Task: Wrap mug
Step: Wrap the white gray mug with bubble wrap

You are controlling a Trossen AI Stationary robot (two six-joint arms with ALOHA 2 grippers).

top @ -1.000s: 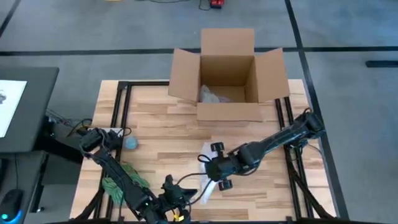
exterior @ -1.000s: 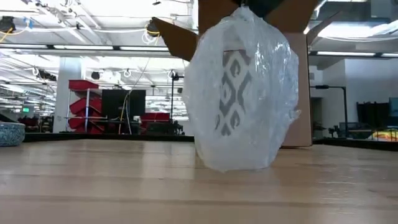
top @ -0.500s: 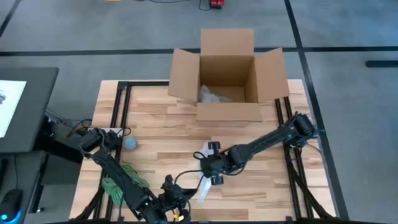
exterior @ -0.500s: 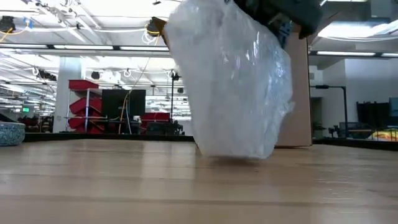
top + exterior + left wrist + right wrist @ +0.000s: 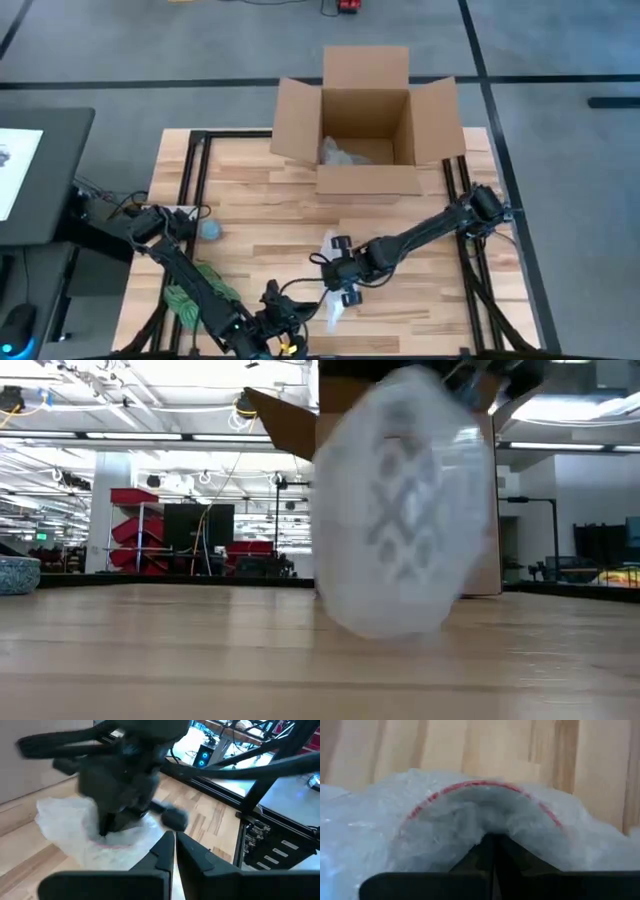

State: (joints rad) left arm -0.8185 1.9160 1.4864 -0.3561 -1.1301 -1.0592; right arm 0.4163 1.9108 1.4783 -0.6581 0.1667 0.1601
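The patterned mug with a red rim, bundled in clear bubble wrap (image 5: 405, 525), sits low over the pale wooden surface (image 5: 250, 215), on the near side of the open brown cardboard box (image 5: 367, 125) and well apart from it. Through the film I can make out a diamond-like pattern in the low view and the red rim (image 5: 475, 790) in my right wrist view, so the wrap already covers the mug on the sides I can see. My right gripper (image 5: 492, 840) has its fingers pressed together, pushing the wrap into the mug's mouth, inside the rim. Whether the bundle touches the surface or hangs just above it, I cannot tell.

My left gripper (image 5: 175, 847) waits just beside the bundle, on the side away from the box, fingers closed on nothing and pointing at the loose skirt of plastic (image 5: 65, 827).

I judge the wrapping mostly done: the mug is enclosed, but the film looks loose and nothing I can see secures it. What seems left is tucking the ends tight. Another wrapped lump (image 5: 345, 155) already lies inside the box, so the bundle may belong there afterwards.

A green coiled cord (image 5: 190, 290) and a small blue bowl (image 5: 211, 230) lie further off from the box, towards my left arm's base.
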